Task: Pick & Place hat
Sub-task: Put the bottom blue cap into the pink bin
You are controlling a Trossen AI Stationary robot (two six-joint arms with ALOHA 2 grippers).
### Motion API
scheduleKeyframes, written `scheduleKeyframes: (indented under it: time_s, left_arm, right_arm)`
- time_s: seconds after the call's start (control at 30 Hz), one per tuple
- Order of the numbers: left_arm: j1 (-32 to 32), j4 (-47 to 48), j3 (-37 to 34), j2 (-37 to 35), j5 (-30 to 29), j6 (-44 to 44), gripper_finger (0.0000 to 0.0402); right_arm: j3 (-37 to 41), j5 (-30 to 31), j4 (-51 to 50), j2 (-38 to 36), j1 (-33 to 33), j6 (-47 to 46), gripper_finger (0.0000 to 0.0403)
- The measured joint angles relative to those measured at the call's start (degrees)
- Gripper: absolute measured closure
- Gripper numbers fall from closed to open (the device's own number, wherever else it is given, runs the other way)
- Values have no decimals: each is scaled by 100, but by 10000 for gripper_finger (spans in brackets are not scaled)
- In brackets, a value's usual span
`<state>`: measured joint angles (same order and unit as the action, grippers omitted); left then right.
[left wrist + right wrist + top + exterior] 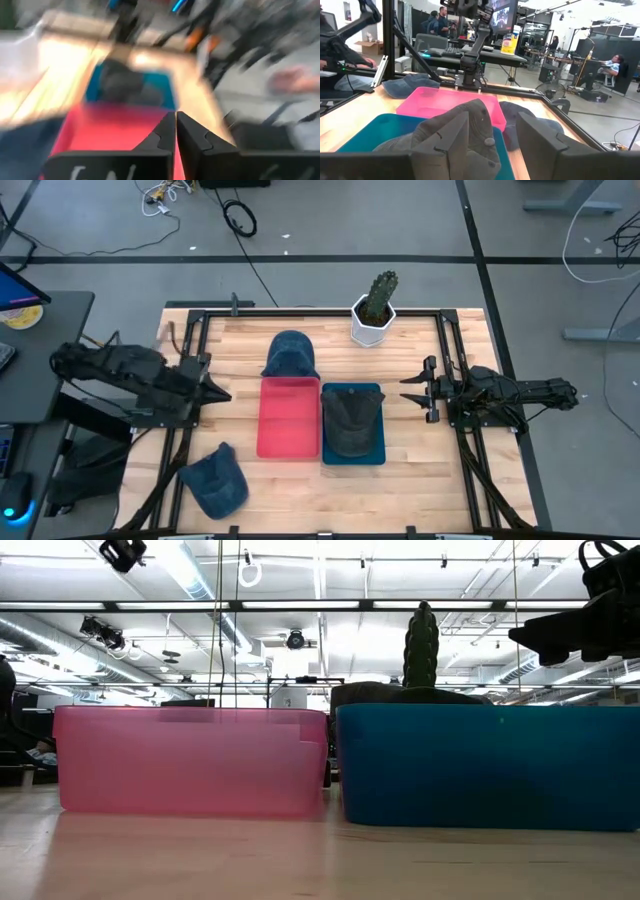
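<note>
A dark grey hat (352,423) lies in the blue bin (378,455); it also shows in the right wrist view (470,125). The red bin (290,418) beside it holds nothing. One blue hat (290,355) lies on the table at the red bin's far side. Another blue hat (215,480) lies at the near left. My left gripper (215,392) is shut and empty at the table's left edge, pointing at the red bin (110,130). My right gripper (415,390) is open and empty, right of the blue bin, its fingers (540,140) level and pointing at the grey hat.
A cactus in a white pot (375,310) stands at the far edge, behind the blue bin. Black frame rails (450,350) run along the table's sides. Bare wood lies at the near right. People sit at desks in the room beyond (612,67).
</note>
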<state>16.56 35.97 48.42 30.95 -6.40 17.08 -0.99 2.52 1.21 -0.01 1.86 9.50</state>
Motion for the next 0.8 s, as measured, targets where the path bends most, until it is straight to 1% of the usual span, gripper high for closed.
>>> scheduleKeyframes:
  time_s: [0.07, 0.1, 0.2, 0.27, 0.33, 0.43, 0.53, 0.67, 0.8]
  left_arm:
    - [155, 887, 516, 605, -440, 400, 396]
    - [236, 1249, 759, 895, -570, 628, 397]
    - [598, 1975, 1398, 1768, -556, 1370, 397]
    - [968, 2386, 1768, 2305, -506, 1853, 397]
    - [1340, 2863, 2101, 2807, -583, 2379, 398]
    - [1884, 3592, 2444, 3430, -703, 3617, 398]
    - [2596, 3811, 2516, 3880, -693, 4726, 398]
    - [3516, 3788, 2516, 4393, -551, 5884, 398]
    - [4252, 3776, 2516, 4795, -537, 6889, 398]
  right_arm:
    - [-1, 0, 0, 0, 1, 0, 234]
    - [-1, 1, 0, 0, 1, 0, 234]
    - [-1, 2, 0, 0, -1, 0, 234]
    - [-1, 2, 0, 0, -1, 2, 234]
    - [-1, 2, 0, 0, 1, 2, 234]
    - [-1, 2, 0, 0, -1, 2, 234]
    - [-1, 2, 0, 0, -1, 2, 234]
    - [-1, 4, 0, 0, -1, 2, 234]
    - [-1, 4, 0, 0, 1, 2, 234]
